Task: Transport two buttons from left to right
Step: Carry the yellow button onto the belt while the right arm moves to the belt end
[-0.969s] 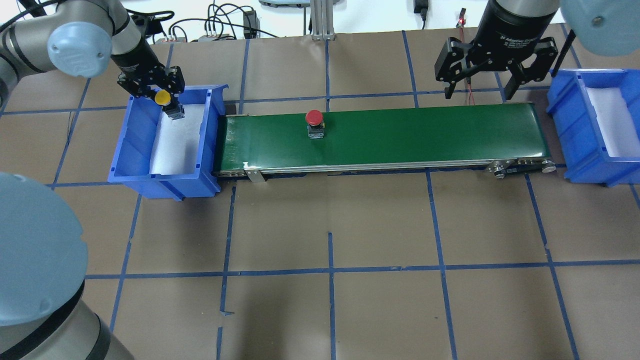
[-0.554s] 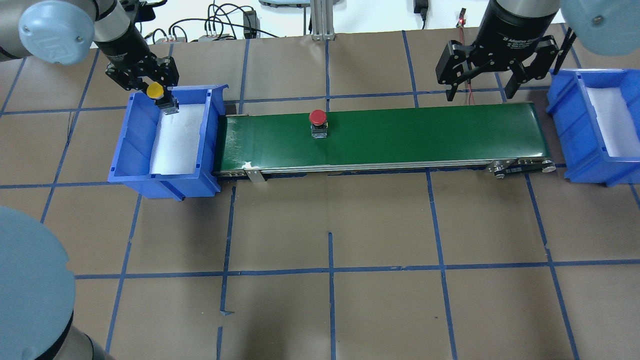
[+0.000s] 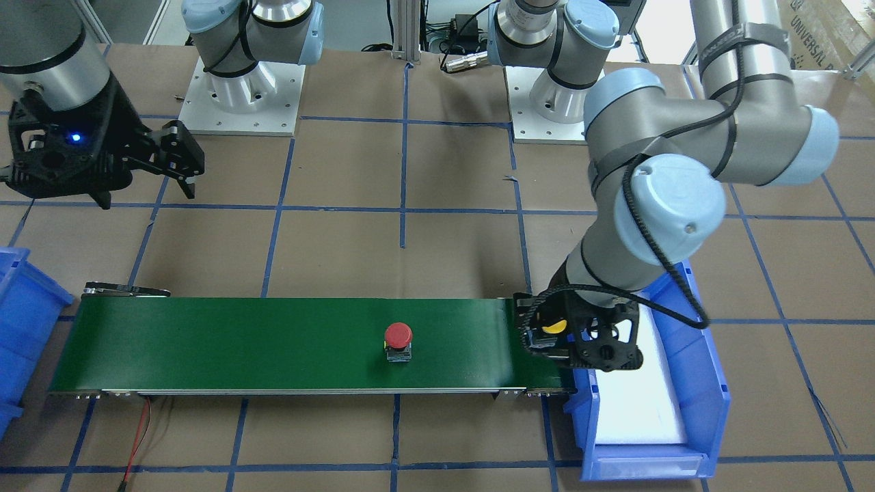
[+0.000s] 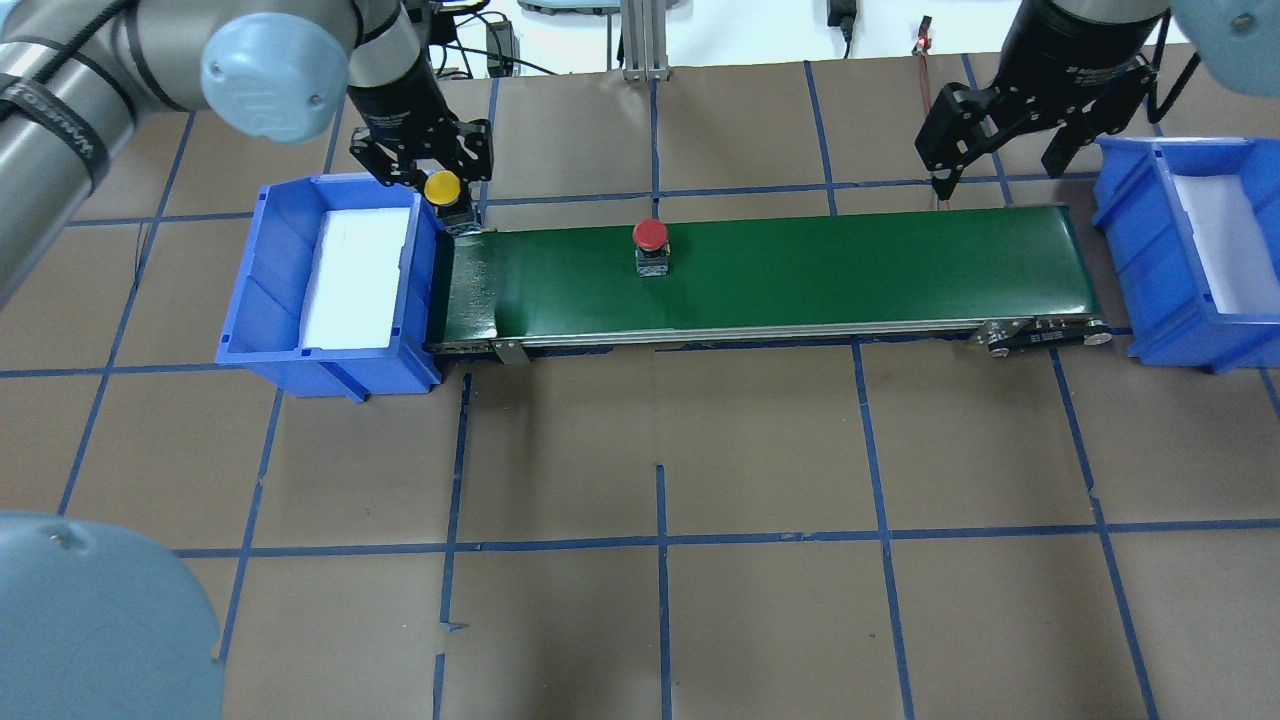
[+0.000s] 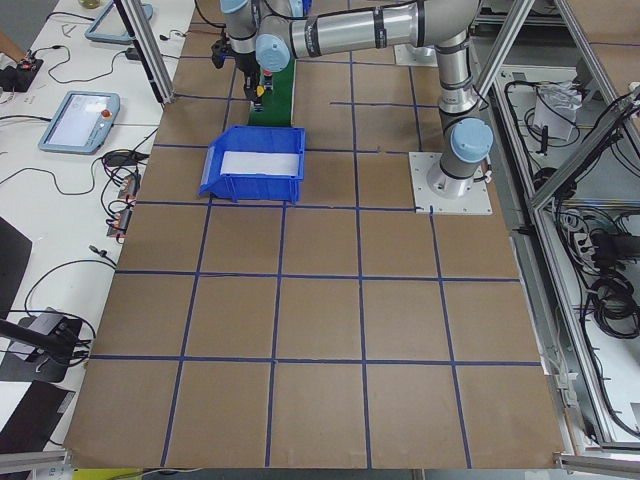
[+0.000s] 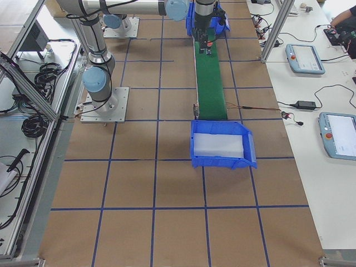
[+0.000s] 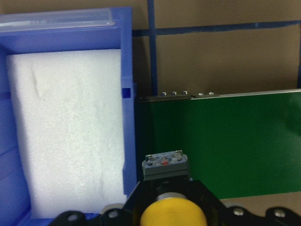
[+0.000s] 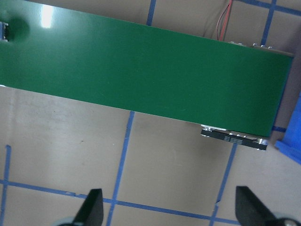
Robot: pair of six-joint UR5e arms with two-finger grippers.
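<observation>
Overhead exterior: red button (image 4: 651,234) sat mid-conveyor belt (image 4: 850,270); left claw (image 4: 446,203) gripped the yellow button (image 4: 441,186) over the belt's left end; right claw (image 4: 998,172) hung open by its right end. Neither was delivered yet.

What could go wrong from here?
The yellow mushroom-cap button, held by the left gripper, hangs at the corner of the green conveyor belt beside the blue plastic bin; released, it may tip off. The red mushroom-cap button stands on the belt; the open right gripper hangs high and may come late.
</observation>
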